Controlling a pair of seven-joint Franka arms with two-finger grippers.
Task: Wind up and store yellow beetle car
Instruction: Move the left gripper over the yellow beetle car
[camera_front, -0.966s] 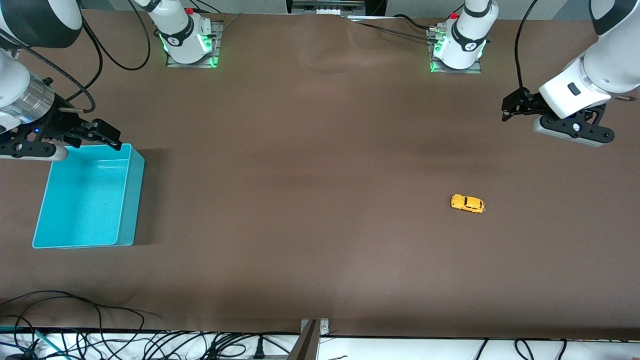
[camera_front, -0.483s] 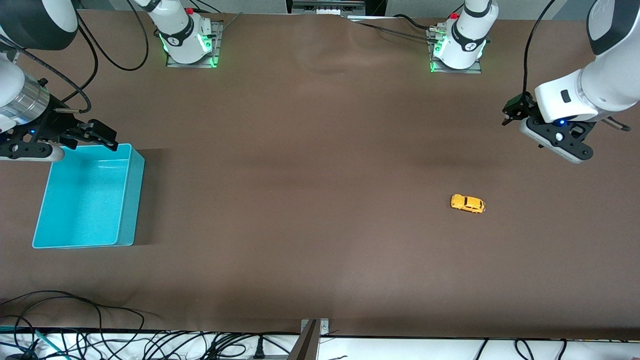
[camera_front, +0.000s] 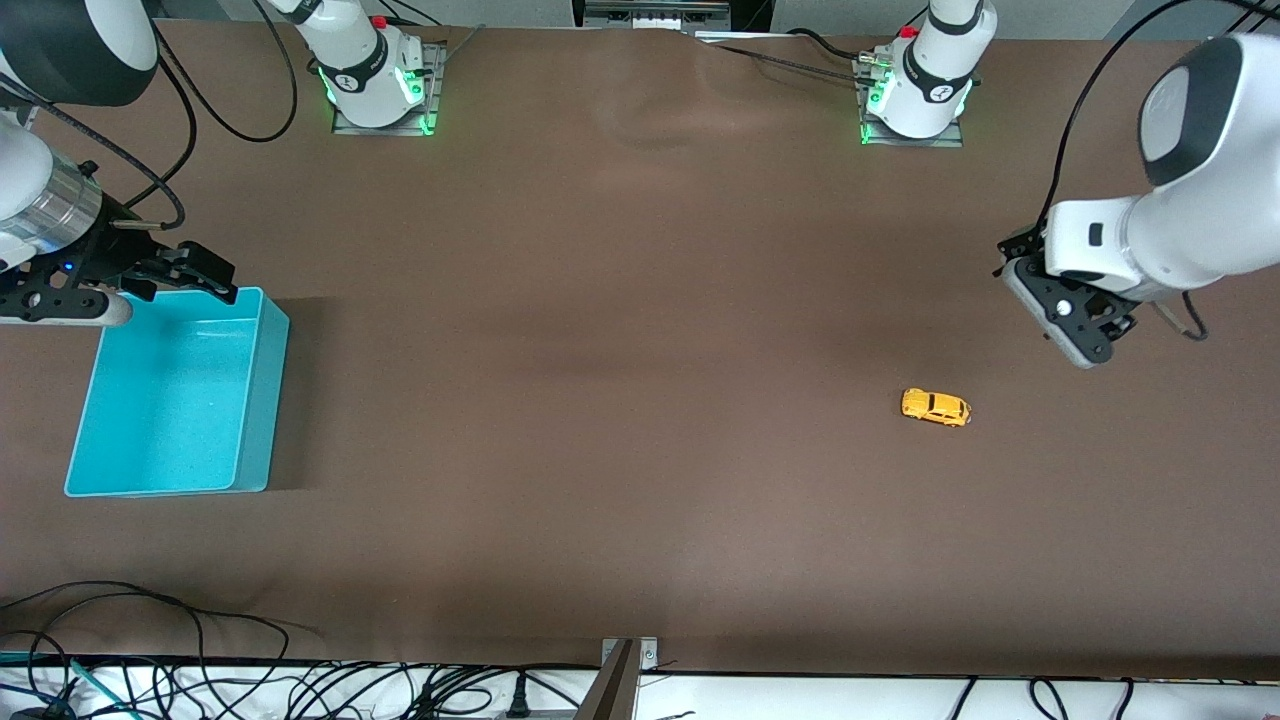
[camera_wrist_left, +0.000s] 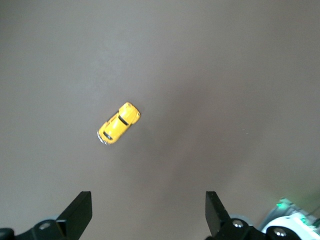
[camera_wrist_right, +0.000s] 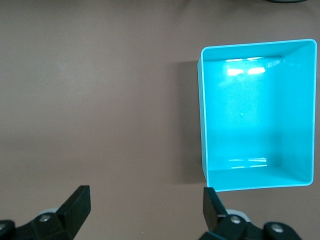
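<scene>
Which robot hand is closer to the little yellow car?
The left gripper, up in the air near the yellow beetle car. The right gripper hangs over the turquoise bin at the table's right-arm end.

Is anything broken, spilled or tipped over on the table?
Nothing stands out. The yellow beetle car sits on its wheels on the table, whole. The turquoise bin stands upright with nothing in it. The left gripper and right gripper are open and hold nothing.

Both arms are glossy white with dark grey joint caps, and black cables loop off them. The bases sit on metal plates, glow green and carry a little red button. Each tool, left (camera_front: 1012, 256) and right (camera_front: 205, 275), is black with blocky fingers (camera_wrist_left: 216, 215).
</scene>
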